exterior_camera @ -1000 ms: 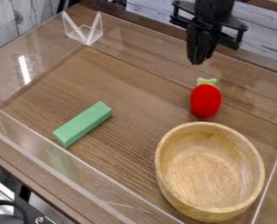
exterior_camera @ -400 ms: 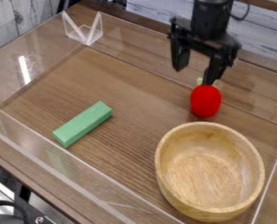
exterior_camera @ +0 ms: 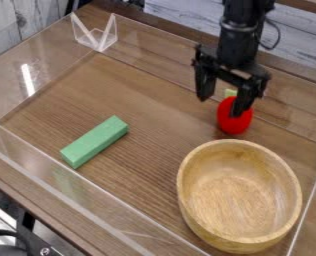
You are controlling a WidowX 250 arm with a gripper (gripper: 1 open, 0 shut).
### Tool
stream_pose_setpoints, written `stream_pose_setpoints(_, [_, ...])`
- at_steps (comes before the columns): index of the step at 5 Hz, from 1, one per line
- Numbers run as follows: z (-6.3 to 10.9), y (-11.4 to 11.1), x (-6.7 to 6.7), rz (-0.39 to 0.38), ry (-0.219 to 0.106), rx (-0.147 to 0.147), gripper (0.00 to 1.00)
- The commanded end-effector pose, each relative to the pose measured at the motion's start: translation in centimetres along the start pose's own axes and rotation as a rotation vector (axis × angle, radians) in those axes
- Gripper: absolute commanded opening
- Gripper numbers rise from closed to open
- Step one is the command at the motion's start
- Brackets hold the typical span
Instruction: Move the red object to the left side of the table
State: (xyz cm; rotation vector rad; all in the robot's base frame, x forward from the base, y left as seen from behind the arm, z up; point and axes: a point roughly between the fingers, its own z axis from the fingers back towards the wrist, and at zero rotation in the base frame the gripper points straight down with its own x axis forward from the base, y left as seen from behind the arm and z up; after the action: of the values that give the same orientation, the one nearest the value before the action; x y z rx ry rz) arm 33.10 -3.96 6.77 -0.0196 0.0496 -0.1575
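Strawberry (exterior_camera: 234,117), red and leafy-topped, sits on the brown tabletop (exterior_camera: 154,150) just beyond the round wooden bowl (exterior_camera: 238,197). The gripper (exterior_camera: 228,95) is open over its leafy end, fingers spread. Best to centre the fingers across the fruit's body, descend straight, close gently on the rounded sides, then lift before travelling left, passing clear of the green block (exterior_camera: 94,141).
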Motion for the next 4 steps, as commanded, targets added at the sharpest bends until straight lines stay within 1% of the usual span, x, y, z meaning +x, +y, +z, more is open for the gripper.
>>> stream_pose_setpoints(1, [0.2, -0.4, 0.6, -0.011, -0.034, -0.002, 1.0])
stream_pose_setpoints(2, [-0.6, -0.6, 0.8, -0.01, -0.027, -0.003, 0.0])
stream_pose_setpoints(3, [-0.5, -0.5, 0.7, -0.007, -0.03, -0.004, 0.0])
stream_pose_setpoints(4, [2.3, -0.1, 0.4, 0.014, -0.078, -0.006, 0.0])
